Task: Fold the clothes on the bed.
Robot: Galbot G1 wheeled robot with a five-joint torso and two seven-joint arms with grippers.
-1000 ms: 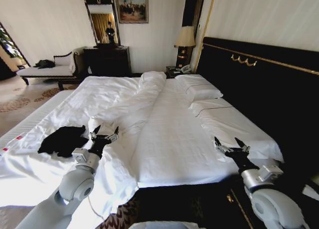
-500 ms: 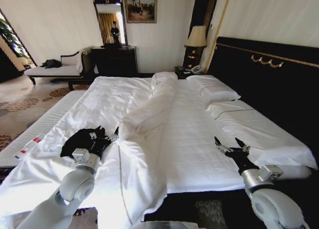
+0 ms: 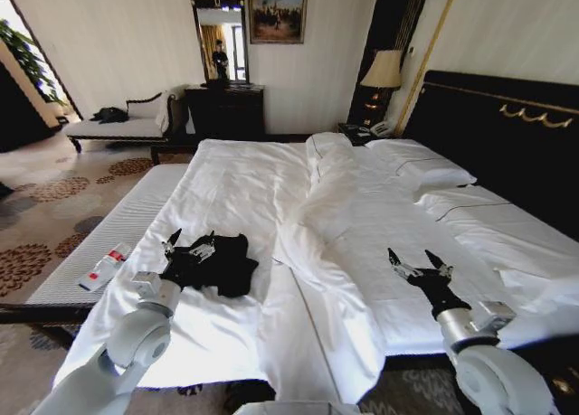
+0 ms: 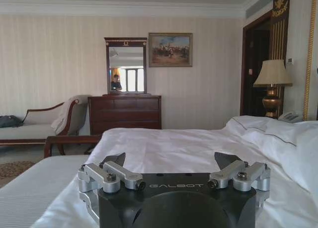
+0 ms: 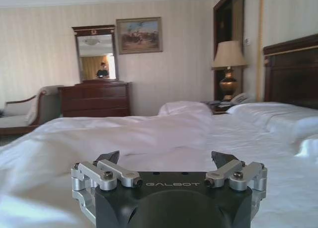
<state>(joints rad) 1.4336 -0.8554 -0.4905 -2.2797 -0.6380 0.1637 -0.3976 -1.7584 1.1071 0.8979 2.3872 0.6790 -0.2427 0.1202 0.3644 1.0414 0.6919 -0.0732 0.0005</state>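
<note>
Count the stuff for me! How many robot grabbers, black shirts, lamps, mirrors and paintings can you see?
Grabbers: 2, the left gripper and the right gripper, both open
Black shirts: 1, the T-shirt crumpled on the bed
Lamps: 1, the lamp
Mirrors: 1, the mirror
Paintings: 1, the painting
Total: 6

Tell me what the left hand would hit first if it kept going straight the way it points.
Probably nothing soon. The left hand, open, hovers above the black T-shirt and points level across the bed toward the dark dresser at the far wall. Its height over the sheets is uncertain.
</note>
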